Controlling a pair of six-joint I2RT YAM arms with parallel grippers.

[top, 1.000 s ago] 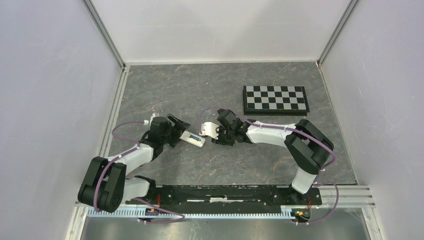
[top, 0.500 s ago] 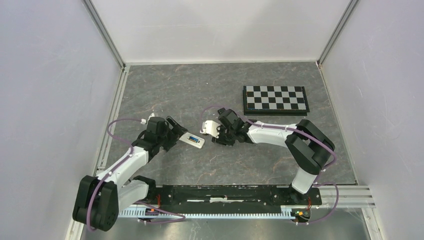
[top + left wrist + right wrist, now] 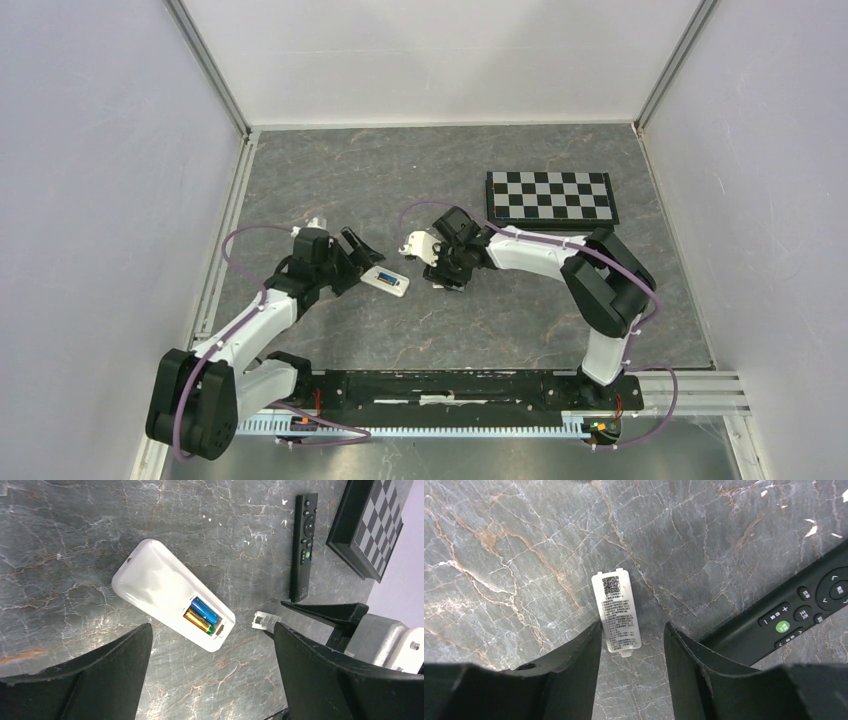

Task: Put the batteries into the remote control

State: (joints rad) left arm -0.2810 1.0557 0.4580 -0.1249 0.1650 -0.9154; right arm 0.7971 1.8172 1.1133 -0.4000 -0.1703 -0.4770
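Note:
The white remote control [image 3: 160, 587] lies back-up on the table, also seen from above [image 3: 386, 281]. Its compartment is uncovered, with a blue battery [image 3: 205, 611] and a gold battery [image 3: 196, 621] side by side inside. My left gripper [image 3: 212, 680] is open just short of the remote, touching nothing. The small white battery cover [image 3: 616, 611] lies flat on the table, label up. My right gripper [image 3: 631, 650] stands open over its near end: the left finger is at the cover's edge, the right finger apart from it.
A black remote [image 3: 794, 615] lies just right of my right gripper, also visible in the left wrist view [image 3: 303, 545]. A checkerboard box [image 3: 550, 198] sits at the back right. White walls enclose the grey marble tabletop [image 3: 500, 330].
My right jaws have opened wider, leaving the cover lying on the table, and that wrist shifted slightly back. My left arm drew back left from the white remote, which stayed put.

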